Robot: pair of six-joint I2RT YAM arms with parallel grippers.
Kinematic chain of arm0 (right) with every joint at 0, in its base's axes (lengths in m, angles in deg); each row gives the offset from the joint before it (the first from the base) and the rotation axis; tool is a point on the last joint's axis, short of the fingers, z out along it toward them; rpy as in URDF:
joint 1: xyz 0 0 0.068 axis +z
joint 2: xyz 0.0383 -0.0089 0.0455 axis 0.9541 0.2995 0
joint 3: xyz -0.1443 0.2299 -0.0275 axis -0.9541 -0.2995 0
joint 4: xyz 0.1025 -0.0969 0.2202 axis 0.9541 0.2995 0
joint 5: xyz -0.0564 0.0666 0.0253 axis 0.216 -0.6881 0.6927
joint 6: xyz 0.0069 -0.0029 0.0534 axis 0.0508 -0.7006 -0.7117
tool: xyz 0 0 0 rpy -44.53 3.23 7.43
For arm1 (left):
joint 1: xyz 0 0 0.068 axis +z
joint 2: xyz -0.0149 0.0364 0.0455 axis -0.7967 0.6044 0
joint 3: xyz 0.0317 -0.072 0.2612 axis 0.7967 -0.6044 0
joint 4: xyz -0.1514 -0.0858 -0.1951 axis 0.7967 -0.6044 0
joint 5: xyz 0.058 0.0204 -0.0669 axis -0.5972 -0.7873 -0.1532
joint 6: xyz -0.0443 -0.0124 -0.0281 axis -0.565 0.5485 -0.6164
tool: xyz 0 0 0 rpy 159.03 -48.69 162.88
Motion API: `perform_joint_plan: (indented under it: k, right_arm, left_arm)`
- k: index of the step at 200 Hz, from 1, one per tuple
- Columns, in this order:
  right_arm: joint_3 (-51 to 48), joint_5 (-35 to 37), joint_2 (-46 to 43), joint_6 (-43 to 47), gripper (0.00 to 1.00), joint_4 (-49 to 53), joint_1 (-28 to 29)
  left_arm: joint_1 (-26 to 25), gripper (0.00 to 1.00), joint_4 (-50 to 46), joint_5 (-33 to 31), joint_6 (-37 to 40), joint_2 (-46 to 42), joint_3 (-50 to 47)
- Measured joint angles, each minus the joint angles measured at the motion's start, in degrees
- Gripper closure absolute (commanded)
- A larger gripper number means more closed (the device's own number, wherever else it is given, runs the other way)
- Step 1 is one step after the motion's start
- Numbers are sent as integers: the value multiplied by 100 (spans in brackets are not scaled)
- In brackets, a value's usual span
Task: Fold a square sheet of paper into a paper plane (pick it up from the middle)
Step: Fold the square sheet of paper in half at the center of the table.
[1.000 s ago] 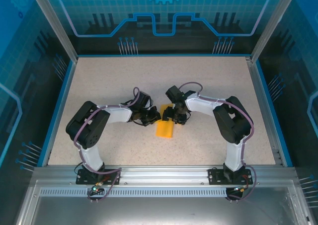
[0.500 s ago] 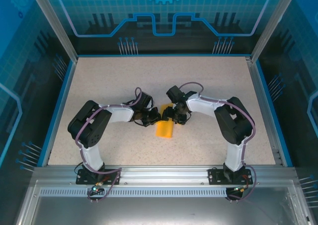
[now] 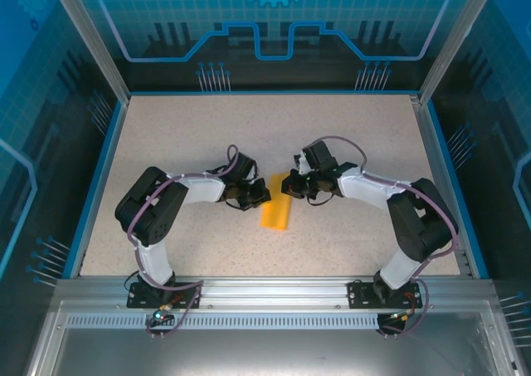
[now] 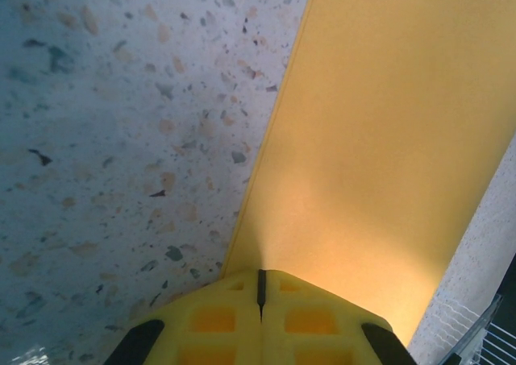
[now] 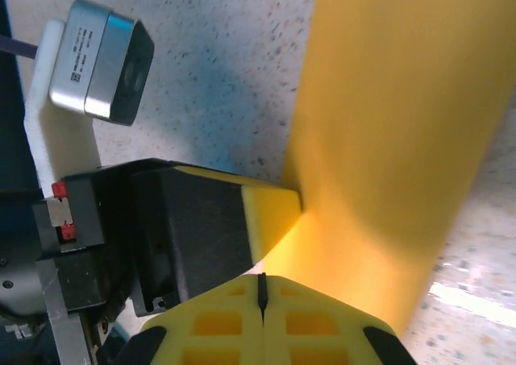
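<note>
One table (image 3: 207,127) is seen from above. It is pale and speckled, and a blue rim is set around it. Blue see-through walls (image 3: 50,144) with drawn lines are stood on three sides. A grey metal rail (image 3: 274,289) is laid along the near edge, where the arms are bolted down.

Two arms are counted, the left arm (image 3: 158,210) and the right arm (image 3: 415,227), and each is bent in toward the middle. Two grippers are counted. One sheet of paper (image 3: 275,214) is counted. It is orange-yellow and is folded into a long, thin shape. It is laid flat near the middle of the table, between the two arms.

The left gripper (image 3: 262,196) is placed at the left side of the paper, near the middle of its length. The right gripper (image 3: 289,185) is placed at the paper's far end from the right.

In the left wrist view, the yellow fingers of the left gripper are pressed tight together, with just a thin dark line between them. The paper is spread out right in front of the tips. In the right wrist view, the fingers of the right gripper are pressed together the same way, with the paper just ahead. The tip of the left gripper is seen there touching the edge of the paper. Whether the paper is pinched by either gripper cannot be told.
</note>
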Motion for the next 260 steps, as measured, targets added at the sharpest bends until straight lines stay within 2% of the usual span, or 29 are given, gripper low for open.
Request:
perform_joint_plan:
  k: [58, 122, 260]
  right_arm:
    - [-531, -234, 155, -109, 100, -514, -4]
    - [-625, -448, 162, -120, 100, -741, -44]
    - [-1250, -509, 466, 96, 100, -1335, -177]
  left_arm:
    - [-17, 100, -81, -46, 87, 2, 44]
    - [-17, 100, -140, -48, 109, 17, 83]
    - [-17, 100, -181, -48, 133, 33, 105]
